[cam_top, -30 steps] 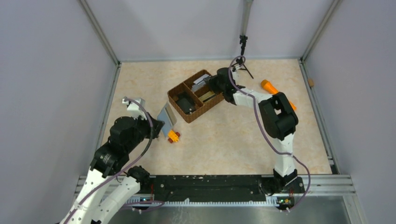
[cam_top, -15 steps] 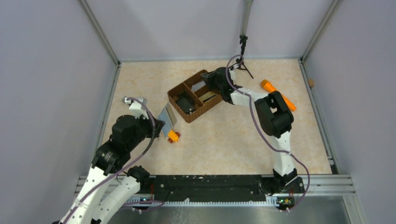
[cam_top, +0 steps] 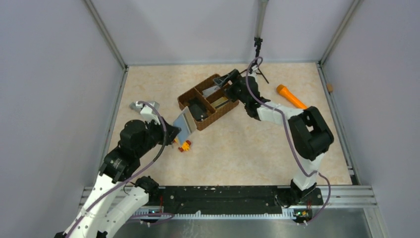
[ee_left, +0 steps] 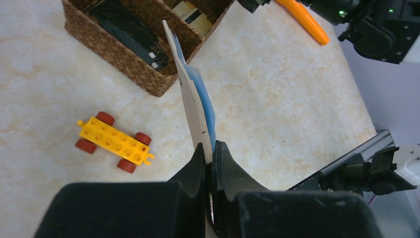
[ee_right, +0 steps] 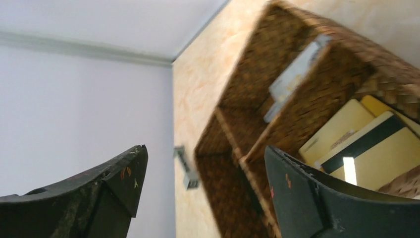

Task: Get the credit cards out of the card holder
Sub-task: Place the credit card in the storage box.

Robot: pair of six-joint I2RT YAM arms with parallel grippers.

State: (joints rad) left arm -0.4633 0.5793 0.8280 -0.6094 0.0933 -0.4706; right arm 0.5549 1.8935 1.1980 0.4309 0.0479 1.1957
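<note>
My left gripper (ee_left: 213, 148) is shut on the lower edge of the card holder (ee_left: 195, 99), which stands on edge above the table, cream-beige outside and pale blue inside. In the top view the card holder (cam_top: 182, 125) is just left of the wicker tray (cam_top: 200, 125). Tan credit cards (ee_right: 356, 144) with a dark stripe lie in a tray compartment, also visible as credit cards (cam_top: 221, 103). A greyish card (ee_right: 294, 77) leans in the neighbouring compartment. My right gripper (ee_right: 204, 148) hangs over the tray's far side, open, with nothing between its fingers.
A black flat item (ee_left: 131, 32) lies in the tray's near compartment. A yellow toy car (cam_top: 184, 145) with red wheels sits below the card holder. An orange tool (cam_top: 291, 96) lies right of the tray. A small black tripod (cam_top: 257, 54) stands at the back wall.
My right gripper went from shut to wide open and drew back up from the tray compartment. My left gripper shifted slightly right, still holding the card holder.
</note>
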